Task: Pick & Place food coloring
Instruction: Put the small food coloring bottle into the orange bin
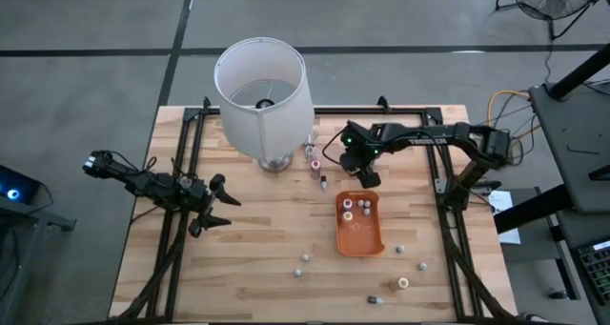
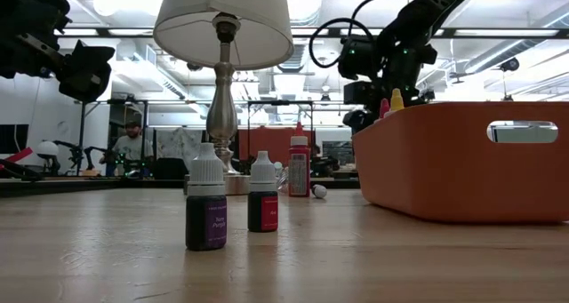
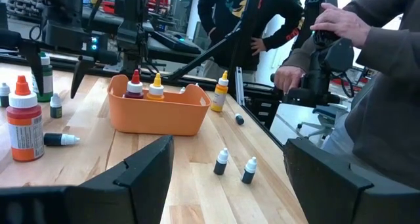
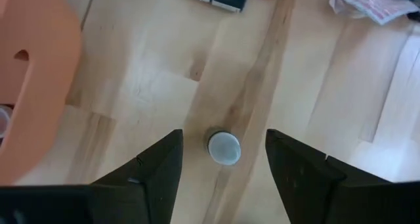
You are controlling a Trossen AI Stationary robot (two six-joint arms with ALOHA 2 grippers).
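Small food coloring bottles stand and lie scattered on the wooden table: two near the lamp (image 1: pixel 313 159), several toward the near edge (image 1: pixel 306 258) (image 1: pixel 403 283), and two dark ones close to the low camera (image 2: pixel 206 210). More stand inside the orange tray (image 1: pixel 359 237). My right gripper (image 1: pixel 367 178) hovers open just beyond the tray's far end. In its wrist view a standing bottle's pale cap (image 4: pixel 224 147) shows below, between the open fingers (image 4: pixel 223 168) and apart from them. My left gripper (image 1: pixel 214 203) waits open over the table's left part (image 3: pixel 230 178).
A tall lamp with a big white shade (image 1: pixel 262 87) stands at the far middle of the table. A black frame (image 1: pixel 181 172) runs along the table's edges. People stand beyond the table (image 3: pixel 341 46). Bare wood lies between the left gripper and the tray (image 1: pixel 276 220).
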